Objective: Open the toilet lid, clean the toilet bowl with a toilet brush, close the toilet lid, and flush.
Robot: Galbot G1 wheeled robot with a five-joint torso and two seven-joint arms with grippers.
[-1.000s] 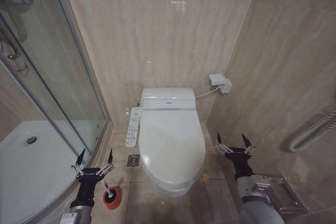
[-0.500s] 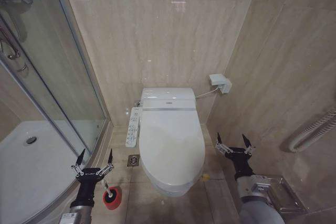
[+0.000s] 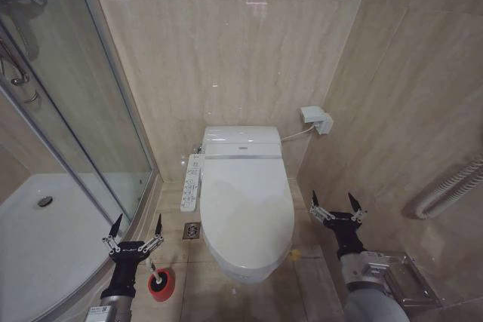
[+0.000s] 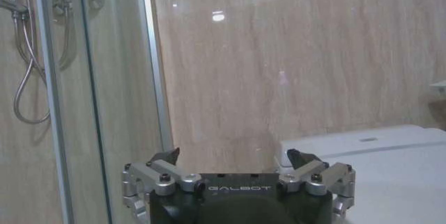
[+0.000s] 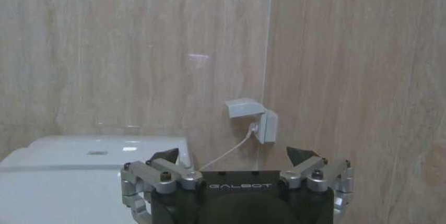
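At seven o'clock of the head view, the left gripper (image 3: 136, 225) hangs with fingers spread wide and empty, directly above the red cup holder (image 3: 160, 283) on the floor tiles; the toilet brush handle can be made out there. Toward six o'clock, the toilet lid (image 3: 247, 211) lies almost flat and closed over the toilet bowl (image 3: 245, 271), but how much of the opening, scrubbing, closing and flushing is done or still remains can't be told from these views. Over at four o'clock, the right gripper (image 3: 334, 205) waits beside the bowl, likewise splayed and holding nothing. Compared with a second ago, both arms sit unchanged; whether the lid has shifted at all I can't make out.
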